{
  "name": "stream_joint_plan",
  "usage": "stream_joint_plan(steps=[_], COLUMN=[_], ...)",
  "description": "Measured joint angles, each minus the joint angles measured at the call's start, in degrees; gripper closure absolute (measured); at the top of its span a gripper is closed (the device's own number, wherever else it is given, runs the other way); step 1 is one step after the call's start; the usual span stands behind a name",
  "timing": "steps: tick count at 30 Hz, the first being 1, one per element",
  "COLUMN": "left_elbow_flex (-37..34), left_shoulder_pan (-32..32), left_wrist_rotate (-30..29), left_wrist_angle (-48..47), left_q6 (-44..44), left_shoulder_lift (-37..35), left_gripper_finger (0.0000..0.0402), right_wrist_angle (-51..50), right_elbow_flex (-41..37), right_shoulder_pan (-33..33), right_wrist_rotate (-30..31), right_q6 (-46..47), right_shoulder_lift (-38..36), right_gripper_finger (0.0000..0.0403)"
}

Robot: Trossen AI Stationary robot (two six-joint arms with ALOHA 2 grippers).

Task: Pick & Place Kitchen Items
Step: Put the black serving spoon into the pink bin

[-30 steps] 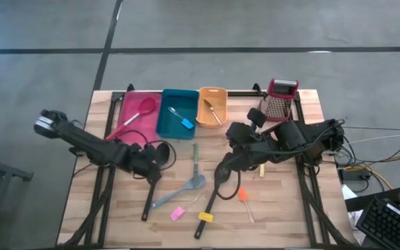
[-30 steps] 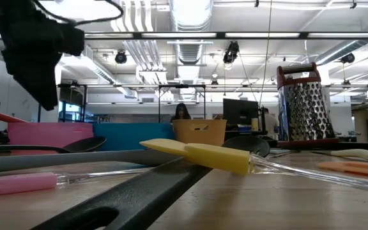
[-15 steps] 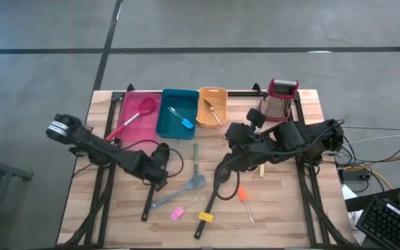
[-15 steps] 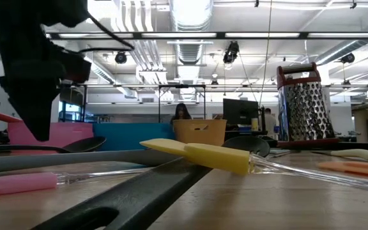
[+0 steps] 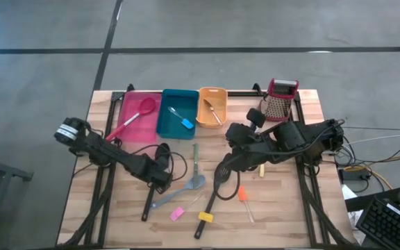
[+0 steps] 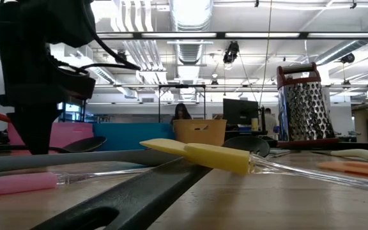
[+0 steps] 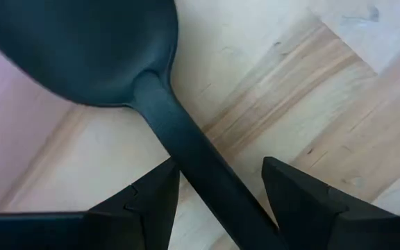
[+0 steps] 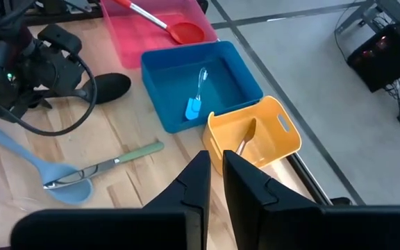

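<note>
Left wrist view | left hand (image 7: 217, 201) spread astride black ladle (image 7: 117, 62) handle | right hand (image 8: 216, 187) nearly pressed together

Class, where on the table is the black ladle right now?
In the high view the black ladle lies left of centre, bowl near the pink bin, with the open left gripper straddling its handle.

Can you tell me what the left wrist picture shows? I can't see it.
The left gripper is open, with one dark finger on each side of the long black ladle handle, not squeezing it yet. The ladle lies on the wooden table, beside something pink.
</note>
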Motion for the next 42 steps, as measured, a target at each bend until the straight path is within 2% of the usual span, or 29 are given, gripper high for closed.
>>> stream_joint_plan(steps=[5,12,21,27,32,39,42], left_elbow_flex=[0.0,-0.4,1.1,6.3,13.0,26.7,32.6], left_shoulder_pan=[-0.2,-0.3,-0.3,-0.3,-0.2,0.2,1.4], left_wrist_rotate=[0.3,1.9,2.8,-1.3,-8.6,-26.1,-31.5], left_wrist_angle=[0.3,-0.1,0.4,-0.1,-4.2,-20.4,-26.3], left_q6=[1.6,3.8,10.6,17.2,24.8,35.6,39.3], left_shoulder_lift=[0.1,-2.5,-5.4,-8.1,-10.8,-12.8,-12.8], left_gripper_finger=[0.0221,0.033,0.033,0.033,0.033,0.033,0.033], right_wrist_angle=[-0.1,-0.1,-0.1,-0.6,-1.6,-1.6,-1.6], right_elbow_flex=[0.0,0.0,0.0,-0.2,-0.5,-2.5,-4.0], right_shoulder_pan=[0.0,0.0,0.0,0.0,0.0,0.2,0.5], right_wrist_rotate=[0.0,0.0,-0.1,-0.1,-0.1,-0.1,-0.1], right_q6=[-0.3,-0.4,-0.7,-0.7,-0.7,-0.7,0.0], right_shoulder_lift=[0.0,0.0,0.0,0.0,0.0,0.0,0.0], right_gripper_finger=[0.0363,0.0348,0.0335,0.033,0.0325,0.0329,0.0339])
